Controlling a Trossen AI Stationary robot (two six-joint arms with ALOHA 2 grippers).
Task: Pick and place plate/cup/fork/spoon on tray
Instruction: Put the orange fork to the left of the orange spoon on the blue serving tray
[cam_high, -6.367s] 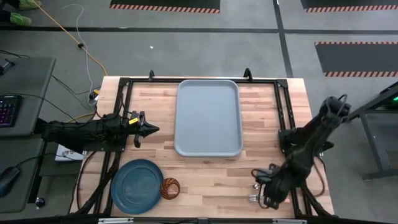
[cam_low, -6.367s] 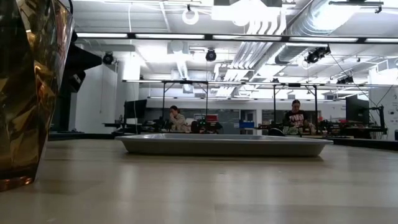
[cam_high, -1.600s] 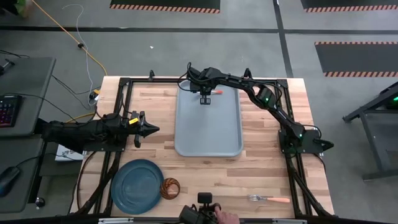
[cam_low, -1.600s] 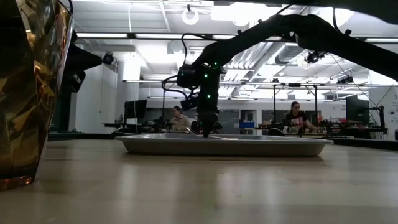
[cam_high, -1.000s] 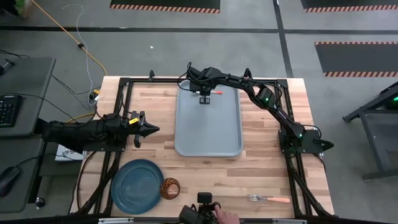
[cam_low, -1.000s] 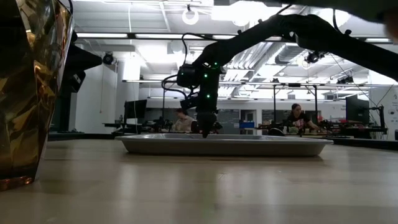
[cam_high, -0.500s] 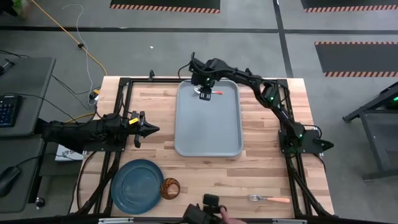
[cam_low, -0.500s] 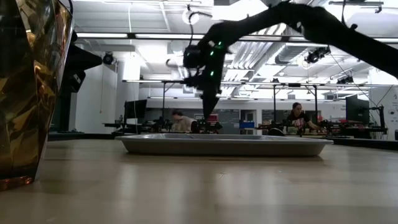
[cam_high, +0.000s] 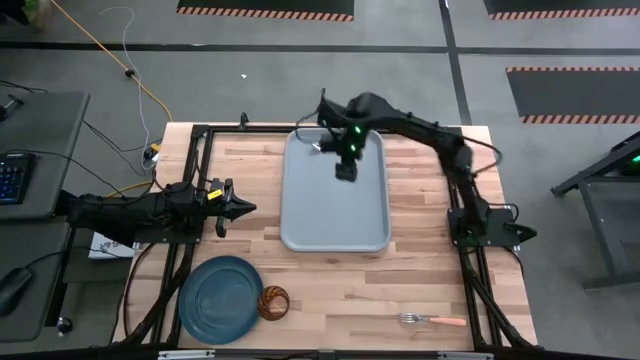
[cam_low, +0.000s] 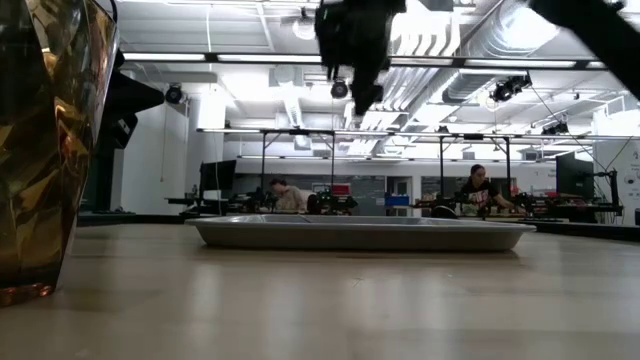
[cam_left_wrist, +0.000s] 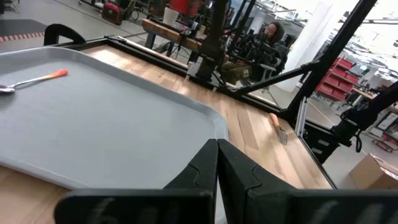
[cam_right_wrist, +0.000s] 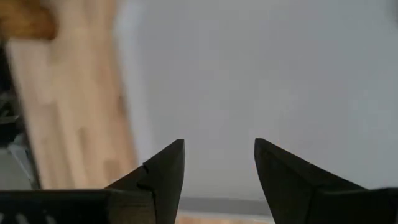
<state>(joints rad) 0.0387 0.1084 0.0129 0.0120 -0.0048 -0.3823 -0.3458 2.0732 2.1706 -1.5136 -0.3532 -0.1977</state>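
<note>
High view: right end effector above tray, fingers spread, carrying nothing. Spoon lying in tray's far end. Fork on table near front right edge; plate and cup touching at front left. Left end effector parked left of tray, pressed together. Likely next: fork (thin, flat) — approach handle square, pinch low.

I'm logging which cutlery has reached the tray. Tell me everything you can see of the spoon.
The small spoon with a silver metal bowl and orange-red handle lies flat inside the pale grey-blue rectangular tray, near one end. Its handle tip is a rounded orange-red knob and its bowl runs past the picture's edge. Only the tray floor touches it; in the high view the right arm partly hides it.
</note>
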